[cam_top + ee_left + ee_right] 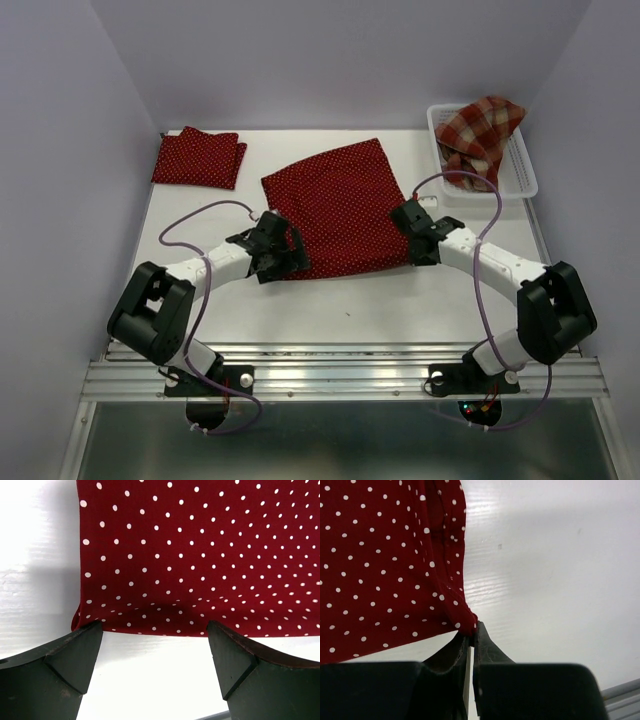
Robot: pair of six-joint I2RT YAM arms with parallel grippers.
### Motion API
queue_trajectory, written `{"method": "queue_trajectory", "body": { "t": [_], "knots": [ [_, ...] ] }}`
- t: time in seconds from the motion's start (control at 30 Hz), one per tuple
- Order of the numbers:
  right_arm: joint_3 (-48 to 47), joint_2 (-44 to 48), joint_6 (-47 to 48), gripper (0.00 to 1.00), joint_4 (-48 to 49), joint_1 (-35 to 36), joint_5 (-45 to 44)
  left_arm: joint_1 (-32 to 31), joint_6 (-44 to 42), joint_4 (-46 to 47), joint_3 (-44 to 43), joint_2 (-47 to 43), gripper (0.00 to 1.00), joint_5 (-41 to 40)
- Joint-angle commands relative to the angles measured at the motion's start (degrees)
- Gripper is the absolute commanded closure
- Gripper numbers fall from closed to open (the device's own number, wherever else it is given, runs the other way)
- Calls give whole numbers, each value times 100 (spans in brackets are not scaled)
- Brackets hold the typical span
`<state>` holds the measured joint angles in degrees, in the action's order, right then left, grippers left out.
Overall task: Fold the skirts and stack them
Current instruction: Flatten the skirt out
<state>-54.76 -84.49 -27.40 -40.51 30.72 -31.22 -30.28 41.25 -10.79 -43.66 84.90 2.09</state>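
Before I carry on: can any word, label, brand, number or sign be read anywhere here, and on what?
None: no readable text in any view. The spread polka-dot skirt, the folded polka-dot skirt and the plaid skirt show only their patterns; the basket, left arm and right arm carry no legible marking.

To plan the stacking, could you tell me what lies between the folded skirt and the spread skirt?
Bare table only, between folded skirt and spread skirt, per the top view.
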Motion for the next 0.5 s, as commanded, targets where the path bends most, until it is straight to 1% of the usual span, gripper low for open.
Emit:
{"method": "queue_trajectory", "body": {
  "t": [0.0,0.03,0.13,0.17,0.2,0.23,0.27,0.3,0.33,0.37,0.4,0.43,0.47],
  "knots": [
    [-333,371,1165,99,-300,-66,-807,31,-65,-442,147,395,1,-428],
    [-325,485,1680,99,-91,-66,-502,31,-48,-459,130,404,1,-463],
    [-298,1019,2369,99,140,-66,-25,40,-47,-512,112,448,1,-472],
    [-350,1126,3014,99,-25,-66,298,40,-47,-538,77,466,1,-490],
    [-351,1241,3204,99,-53,-66,362,40,-47,-608,51,492,1,-507],
    [-307,1503,3371,99,-53,-66,171,40,-65,-644,-2,509,1,-525],
    [-194,1645,3738,99,-1,-66,-135,49,-74,-688,-28,527,1,-560],
    [-158,1759,3811,97,26,-66,-260,57,-82,-723,-55,545,1,-560],
    [-175,1821,3829,91,0,-66,-322,49,-100,-741,-81,554,1,-543],
    [-262,1926,3804,66,-114,-66,-210,49,-118,-767,-151,554,1,-517],
    [-306,1971,3742,49,-211,-66,-87,49,-144,-784,-186,554,1,-499],
    [-324,2032,3698,38,-246,-66,114,57,-153,-846,-256,536,1,-490],
    [-351,2146,3585,13,-351,-66,195,58,-170,-907,-283,519,1,-490]
  ]
}}
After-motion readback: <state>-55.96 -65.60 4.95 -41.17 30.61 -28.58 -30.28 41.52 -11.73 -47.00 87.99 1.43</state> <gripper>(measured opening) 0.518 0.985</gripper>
